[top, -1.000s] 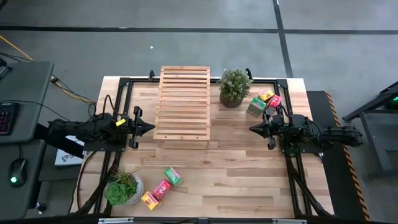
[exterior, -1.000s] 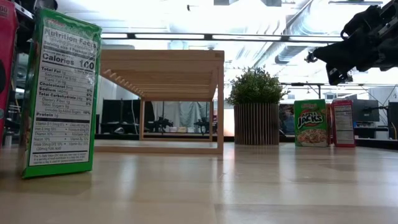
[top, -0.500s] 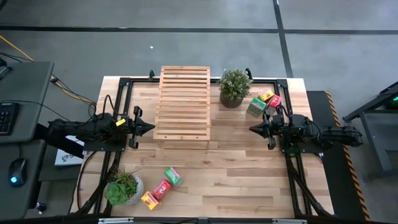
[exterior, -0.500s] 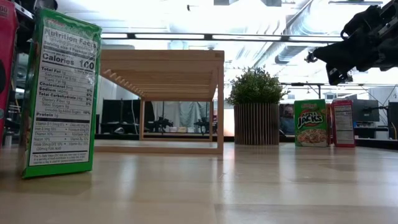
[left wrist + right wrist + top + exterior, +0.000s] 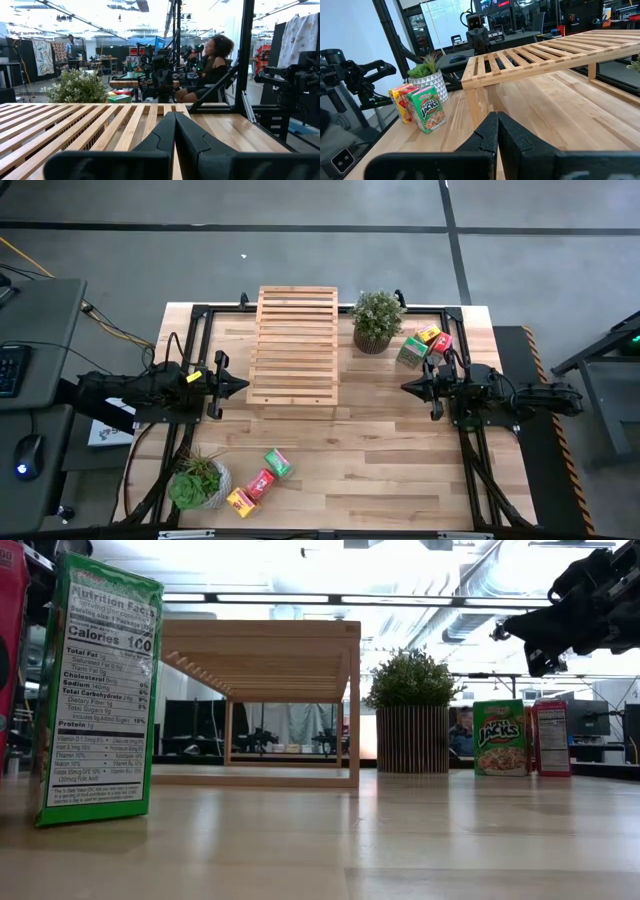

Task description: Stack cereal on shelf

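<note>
Nothing has been stacked yet: the shelf [image 5: 295, 346] stands bare at the back of the surface [image 5: 360, 450], left of centre. The cereal is split into two groups, three boxes [image 5: 425, 345] behind the right gripper [image 5: 408, 387] beside a potted plant [image 5: 377, 320], and three boxes [image 5: 260, 482] at the front by a second plant [image 5: 197, 482]. The left gripper [image 5: 243, 387] is held just beside the shelf's front corner. Both grippers are seen closed and empty, fingers pressed together, presumably parked before a first reach.
</note>
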